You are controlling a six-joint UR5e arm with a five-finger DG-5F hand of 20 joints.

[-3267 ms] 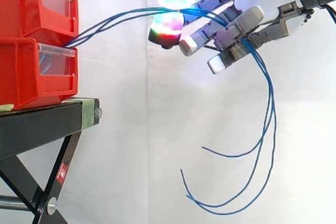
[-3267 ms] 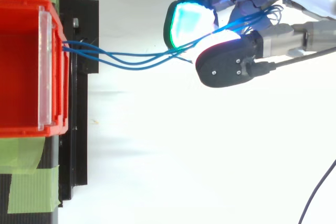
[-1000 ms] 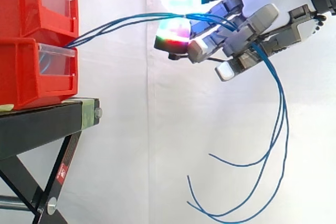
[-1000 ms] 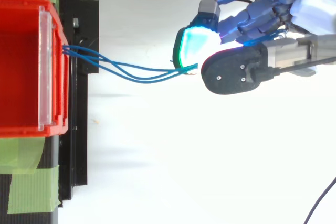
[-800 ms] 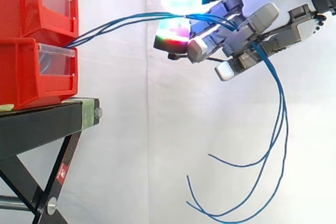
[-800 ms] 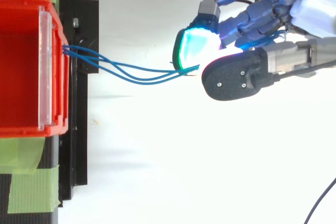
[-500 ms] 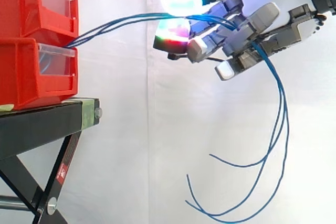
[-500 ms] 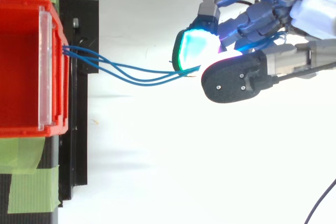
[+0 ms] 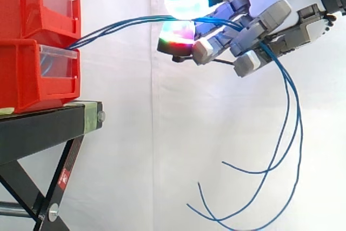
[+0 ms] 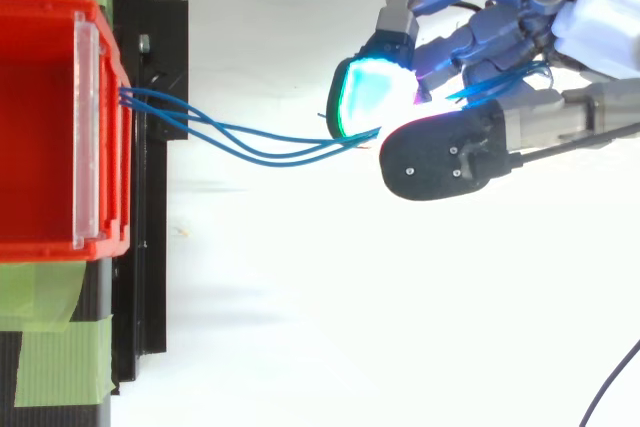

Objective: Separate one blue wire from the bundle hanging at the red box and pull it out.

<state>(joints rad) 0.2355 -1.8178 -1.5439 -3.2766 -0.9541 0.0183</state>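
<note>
Three blue wires [image 9: 119, 24] leave the gap between the two stacked red bins [image 9: 32, 74] and rise to the right into my hand [image 9: 270, 17]. They pass between a green-glowing pad [image 9: 186, 1] above and a red-magenta pad [image 9: 177, 32] below, which pinch them. The other fingers curl over the same wires. Past the hand, the loose ends [image 9: 284, 150] hang down in long curves. From above, the wires [image 10: 260, 147] fan out at the bin's front [image 10: 110, 127] and meet at the green pad [image 10: 368, 95] of the hand [image 10: 500, 37].
The bins stand on a black stand [image 9: 48, 125] with a crossed leg below. Green tape [image 10: 60, 362] lies on the stand beside the bin. A white curtain backs everything, with open space right of the stand under the hand.
The lowest finger has lifted and curled in a little. The hanging wire ends have swung slightly right. Since the oldest frames the hand has shifted right, away from the bins.
</note>
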